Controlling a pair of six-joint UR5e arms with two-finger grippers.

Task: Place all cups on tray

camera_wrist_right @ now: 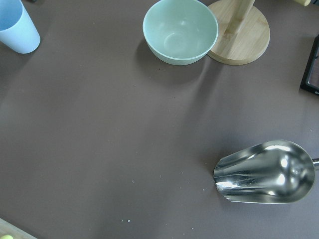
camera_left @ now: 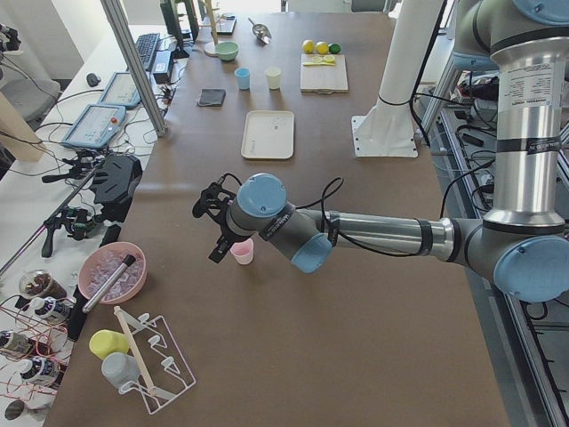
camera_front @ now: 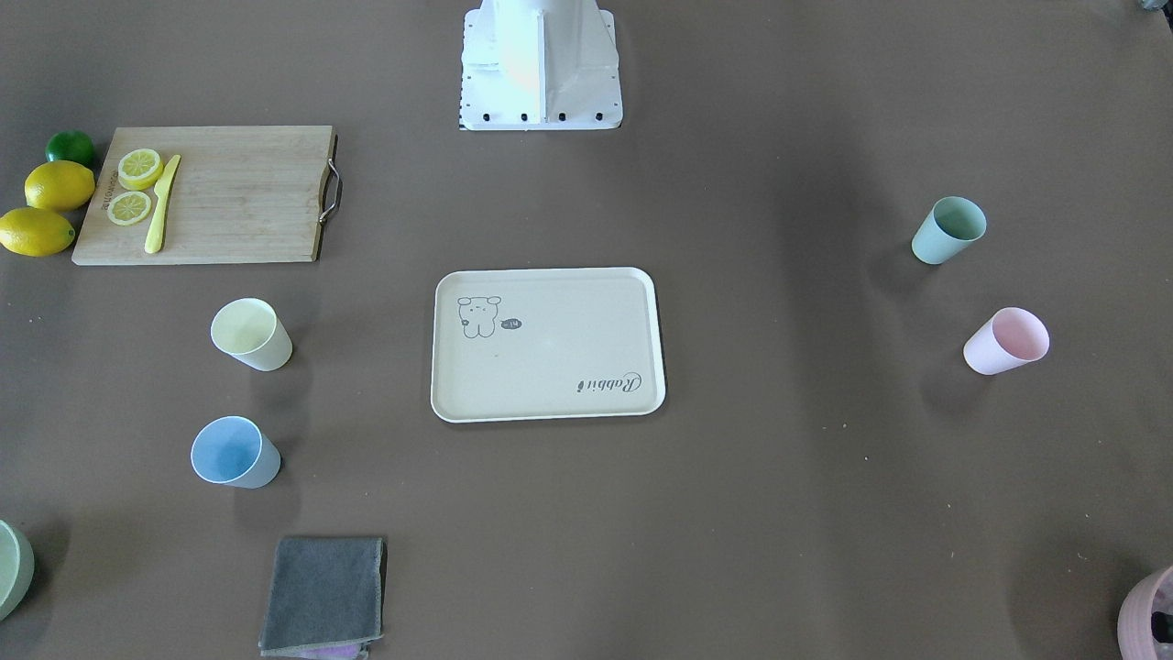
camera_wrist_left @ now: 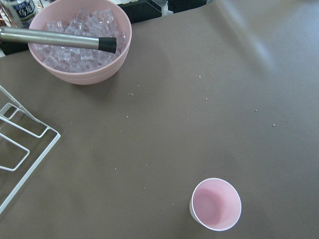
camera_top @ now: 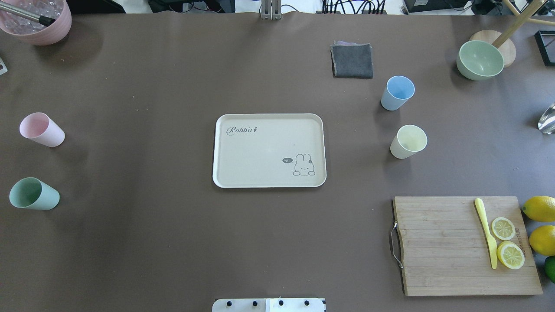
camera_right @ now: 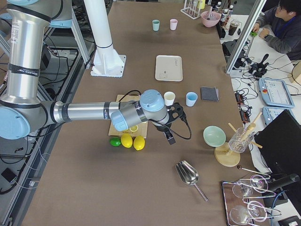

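The cream tray [camera_top: 269,115] lies at the table's middle with nothing on it. The pale yellow cup [camera_top: 408,141] and light blue cup [camera_top: 397,92] stand to its right in the overhead view. The pink cup [camera_top: 41,129] and mint green cup [camera_top: 34,194] stand far to its left. My left gripper [camera_left: 216,229] hovers beside and above the pink cup [camera_wrist_left: 216,204]. My right gripper [camera_right: 169,134] hovers beyond the lemons, near the blue cup [camera_wrist_right: 17,30]. Both grippers show only in the side views, and both are wide open.
A wooden cutting board [camera_top: 438,247] holds lemon slices and a yellow knife, with lemons [camera_top: 540,208] beside it. A grey cloth [camera_top: 352,60], a green bowl [camera_top: 479,60], a pink pot of ice [camera_wrist_left: 79,45], a metal scoop [camera_wrist_right: 264,172] and a wire rack [camera_wrist_left: 20,144] sit around the table's edges.
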